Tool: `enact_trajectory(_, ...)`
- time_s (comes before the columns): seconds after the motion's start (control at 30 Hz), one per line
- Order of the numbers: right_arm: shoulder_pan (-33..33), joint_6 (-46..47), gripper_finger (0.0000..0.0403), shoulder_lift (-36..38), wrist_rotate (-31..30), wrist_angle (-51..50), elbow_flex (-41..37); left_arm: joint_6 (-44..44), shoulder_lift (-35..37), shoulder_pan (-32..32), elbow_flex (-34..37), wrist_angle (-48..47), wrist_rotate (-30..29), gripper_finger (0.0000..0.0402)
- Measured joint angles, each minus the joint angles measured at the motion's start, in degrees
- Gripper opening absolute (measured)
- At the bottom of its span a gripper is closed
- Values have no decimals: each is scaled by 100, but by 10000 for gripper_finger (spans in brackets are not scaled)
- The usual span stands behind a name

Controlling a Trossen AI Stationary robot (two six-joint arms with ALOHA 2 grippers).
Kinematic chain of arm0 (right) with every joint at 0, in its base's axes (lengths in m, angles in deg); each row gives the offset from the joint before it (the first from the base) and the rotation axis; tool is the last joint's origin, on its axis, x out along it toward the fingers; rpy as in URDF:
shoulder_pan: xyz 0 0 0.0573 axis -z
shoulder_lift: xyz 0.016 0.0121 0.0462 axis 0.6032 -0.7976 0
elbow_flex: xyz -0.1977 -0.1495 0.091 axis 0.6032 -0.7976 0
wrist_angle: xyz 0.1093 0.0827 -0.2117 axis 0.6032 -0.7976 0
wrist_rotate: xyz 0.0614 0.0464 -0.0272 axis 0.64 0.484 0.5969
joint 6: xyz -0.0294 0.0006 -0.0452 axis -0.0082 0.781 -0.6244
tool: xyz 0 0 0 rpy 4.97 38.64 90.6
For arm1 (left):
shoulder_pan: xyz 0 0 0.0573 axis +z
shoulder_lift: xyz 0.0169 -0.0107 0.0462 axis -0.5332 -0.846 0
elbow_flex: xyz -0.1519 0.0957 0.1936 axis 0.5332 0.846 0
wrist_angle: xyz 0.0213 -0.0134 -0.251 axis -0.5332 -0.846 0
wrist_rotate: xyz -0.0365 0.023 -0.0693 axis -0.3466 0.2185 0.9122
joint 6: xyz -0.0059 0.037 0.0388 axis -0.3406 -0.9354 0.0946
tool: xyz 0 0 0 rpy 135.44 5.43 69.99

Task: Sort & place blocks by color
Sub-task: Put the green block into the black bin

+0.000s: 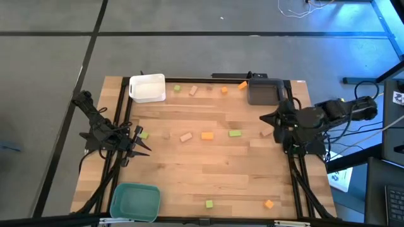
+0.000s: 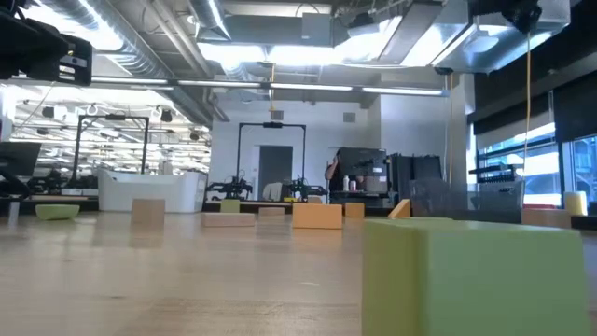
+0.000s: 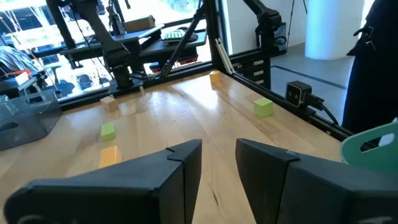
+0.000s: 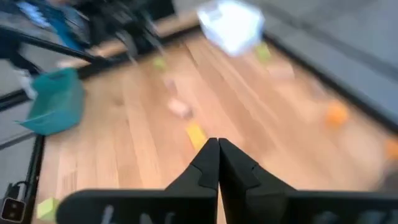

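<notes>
Your blocks point(image 1: 207, 135) lie loose across the table point(image 1: 214, 167) — none in the white tray point(image 1: 147, 88) at eleven o'clock, grey tray point(image 1: 264, 92) at one, or teal tray point(image 1: 134, 200) at seven (sorting looks unstarted). I count four orange, four green, roughly four tan. Left gripper point(image 1: 140, 141) waits at nine, fingers apart, empty; right gripper point(image 1: 266, 118) at three, pinched closed on nothing.

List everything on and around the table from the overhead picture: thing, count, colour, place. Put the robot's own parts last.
table: one, light wood, black-framed
white tray: one, white, left corner of the tray-side edge
grey tray: one, grey, right corner of the same edge
teal tray: one, teal, opposite left corner
green blocks: four, light green, scattered
orange blocks: four, orange, scattered
tan blocks: at least three, tan, scattered
left hand: one, dark, left edge, open
right hand: one, dark, right edge, shut, empty
</notes>
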Motion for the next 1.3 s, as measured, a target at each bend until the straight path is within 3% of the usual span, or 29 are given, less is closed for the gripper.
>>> enact_trajectory(0.1, 4, 816, 1, -680, 321, -1353, 867, 1, 0, 2, 1, -1, 0, 96)
enact_trajectory(0.2, 4, 1028, 5, -1234, 739, -2264, 1505, 0, 0, 1, 0, 1, -13, 96)
enact_trajectory(0.43, 173, 959, 65, -1942, 1024, -3044, 2233, -337, 1, 2, 1, 1, -104, 96)
enact_trajectory(0.6, 463, 627, 137, -2154, 1146, -3100, 2297, -868, 1, 2, 0, 1, -212, 96)
enact_trajectory(0.8, 756, -713, 199, -2452, 1714, -2904, 2297, -849, -1, 2, 0, 14, -446, 96)
enact_trajectory(1.13, 1000, -1616, 206, -2777, 2011, -2525, 2297, -749, -1, 2, 2, 44, -408, 96)
enact_trajectory(1.3, 1083, -2040, 206, -3081, 2206, -2312, 2297, 269, -10, 2, -45, 829, -1595, 96)
